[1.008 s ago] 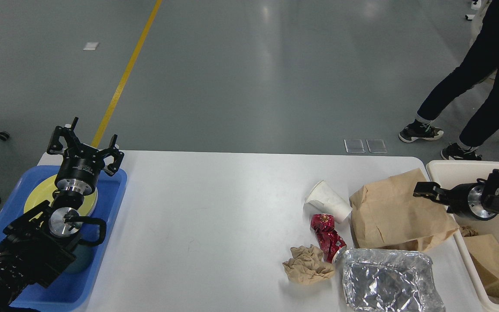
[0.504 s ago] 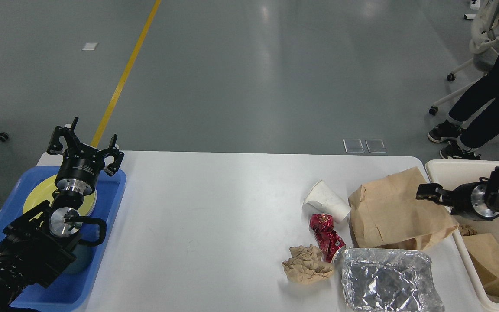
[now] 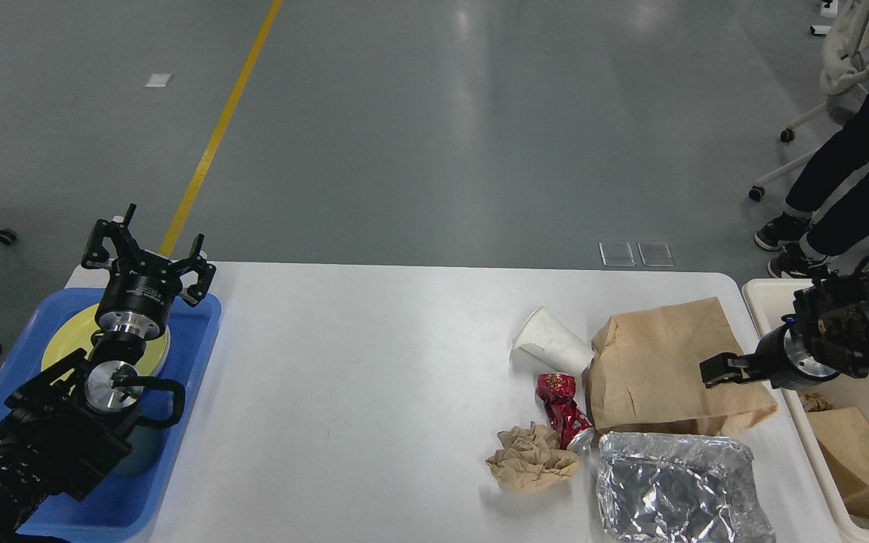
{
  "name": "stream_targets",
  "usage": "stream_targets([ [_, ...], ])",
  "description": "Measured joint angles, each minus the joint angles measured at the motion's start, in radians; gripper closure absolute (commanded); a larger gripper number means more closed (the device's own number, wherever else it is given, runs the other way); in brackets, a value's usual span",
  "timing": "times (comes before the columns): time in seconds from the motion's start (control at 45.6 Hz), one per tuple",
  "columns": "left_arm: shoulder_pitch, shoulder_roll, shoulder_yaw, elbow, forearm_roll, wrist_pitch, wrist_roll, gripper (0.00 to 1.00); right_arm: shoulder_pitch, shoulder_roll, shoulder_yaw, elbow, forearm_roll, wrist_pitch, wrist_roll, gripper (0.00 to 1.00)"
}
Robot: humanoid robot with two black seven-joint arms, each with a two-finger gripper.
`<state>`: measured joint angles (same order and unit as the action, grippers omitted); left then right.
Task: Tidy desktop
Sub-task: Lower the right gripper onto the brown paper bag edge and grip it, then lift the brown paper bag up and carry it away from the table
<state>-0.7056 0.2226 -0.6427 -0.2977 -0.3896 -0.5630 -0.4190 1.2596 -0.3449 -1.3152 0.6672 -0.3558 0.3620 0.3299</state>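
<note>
While right gripper (image 3: 715, 370) nears brown paper bag (image 3: 668, 366), grip state unreadable | left gripper (image 3: 144, 253) spread wide, idle | risk: bag shoves paper cup (image 3: 551, 348) across desktop (image 3: 374, 362)

foil tray (image 3: 680, 490) cut by bottom edge | right claw (image 3: 715, 371) fingers indistinct (dark)

1. On the desktop (image 3: 374, 377), our tray (image 3: 204, 332) sits at the left edge, with a plate (image 3: 65, 339) lying in it.
2. Our left gripper (image 3: 146, 253) hovers above the tray's far end.
3. A bin (image 3: 763, 302) stands just beside the desktop's right edge, a folded bag piece (image 3: 857, 452) inside it.
4. On the right half, a paper bag (image 3: 668, 362) lies farthest right, a tipped cup (image 3: 551, 348) touching its left side.
5. Nearer us lie a wrapper (image 3: 563, 407), crumpled paper (image 3: 531, 458) to its left and a foil container (image 3: 676, 490) to its right.
6. Our right gripper (image 3: 721, 369) hangs over the bag's right part.
</note>
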Motion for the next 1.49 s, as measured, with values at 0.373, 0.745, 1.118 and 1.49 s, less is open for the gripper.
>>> stream_targets([
  [0.373, 0.000, 0.000, 0.000, 0.000, 0.000, 0.000, 0.000, 0.03, -0.006, 0.000, -0.004, -0.036, 0.000, -0.006, 0.003, 0.01],
  [0.745, 0.000, 0.000, 0.000, 0.000, 0.000, 0.000, 0.000, 0.03, -0.013, 0.005, -0.002, -0.037, 0.025, -0.063, 0.002, 0.83],
  [1.118, 0.000, 0.000, 0.000, 0.000, 0.000, 0.000, 0.000, 0.03, -0.023, 0.024, -0.003, -0.022, 0.029, -0.013, 0.001, 1.00],
  [1.49, 0.000, 0.000, 0.000, 0.000, 0.000, 0.000, 0.000, 0.03, 0.060, 0.010, -0.008, -0.026, 0.052, 0.012, 0.001, 1.00],
])
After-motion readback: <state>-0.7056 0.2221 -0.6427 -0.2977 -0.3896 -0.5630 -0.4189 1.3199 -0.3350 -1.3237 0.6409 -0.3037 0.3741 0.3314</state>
